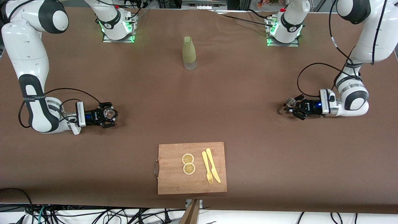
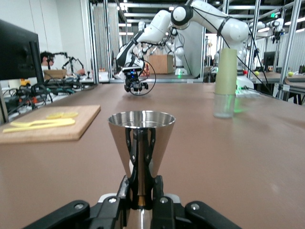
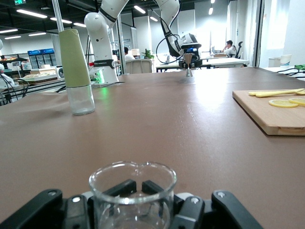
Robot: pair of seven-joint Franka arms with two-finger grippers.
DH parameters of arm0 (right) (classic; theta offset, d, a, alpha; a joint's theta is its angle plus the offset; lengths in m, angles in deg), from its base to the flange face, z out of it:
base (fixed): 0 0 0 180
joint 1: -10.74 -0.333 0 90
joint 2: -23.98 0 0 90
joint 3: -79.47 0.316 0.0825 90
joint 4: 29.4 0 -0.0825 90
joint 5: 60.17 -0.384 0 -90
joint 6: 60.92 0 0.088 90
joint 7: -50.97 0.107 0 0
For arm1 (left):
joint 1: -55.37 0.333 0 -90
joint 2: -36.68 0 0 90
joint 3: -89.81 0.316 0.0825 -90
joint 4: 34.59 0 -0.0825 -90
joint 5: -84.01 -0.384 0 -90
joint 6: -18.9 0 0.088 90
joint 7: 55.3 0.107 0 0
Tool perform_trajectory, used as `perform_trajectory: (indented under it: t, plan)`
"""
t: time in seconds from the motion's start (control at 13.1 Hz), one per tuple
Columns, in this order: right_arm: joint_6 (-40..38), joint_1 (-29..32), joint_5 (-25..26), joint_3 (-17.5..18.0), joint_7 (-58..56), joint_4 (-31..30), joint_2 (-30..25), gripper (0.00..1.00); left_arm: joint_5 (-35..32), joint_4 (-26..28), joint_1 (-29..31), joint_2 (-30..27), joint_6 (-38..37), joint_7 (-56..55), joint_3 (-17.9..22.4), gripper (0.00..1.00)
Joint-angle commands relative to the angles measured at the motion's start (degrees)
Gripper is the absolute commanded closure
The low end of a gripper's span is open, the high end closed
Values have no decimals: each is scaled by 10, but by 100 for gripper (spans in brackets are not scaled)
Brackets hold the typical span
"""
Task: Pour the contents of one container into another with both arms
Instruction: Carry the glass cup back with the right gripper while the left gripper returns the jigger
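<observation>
On the brown counter (image 1: 236, 102) in a lab, the left gripper (image 1: 291, 107) fingers clamp a steel jigger (image 2: 141, 138) and the right gripper (image 1: 107, 115) fingers clasp a seemingly empty glass beaker (image 3: 132, 193), a bottle (image 1: 189, 53) between them.

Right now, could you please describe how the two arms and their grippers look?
Both arms are glossy white, rounded segments with black joint bands and loose black cables looping along them. Each base glows green. The left gripper and right gripper are small, black and skeletal, each behind a silver-white wrist block with a blue light.

No legible text, labels, brands or numbers on anything.
</observation>
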Motion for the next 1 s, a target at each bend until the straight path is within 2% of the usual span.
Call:
perform_trajectory:
  t: [0.0,0.15,0.46,0.54,0.61,0.69,0.77,0.84,0.92]
  plan:
    - [-12,10,-6,8,-15,11,9,100,-39,7,34,-2,-29,79,4,100]
    - [-12,14,-3,8,-27,11,21,100,-48,7,53,12,-37,110,7,100]
    - [-9,18,0,7,-38,12,36,100,-52,4,54,39,-54,159,22,100]
    - [-8,18,1,7,-38,12,37,90,-52,0,54,45,-54,166,23,100]
    - [-7,18,1,7,-36,12,36,16,-52,-2,54,51,-55,170,24,100]
    - [-8,18,5,7,-31,13,36,0,-53,-2,54,52,-54,172,24,100]
    - [-7,18,10,7,-29,14,35,0,-61,-3,54,52,-52,180,24,84]
    - [-6,18,11,6,-28,14,34,0,-70,-5,54,52,-49,182,24,57]
    - [-5,17,15,-1,-27,15,33,0,-70,-12,53,53,-48,185,24,1]
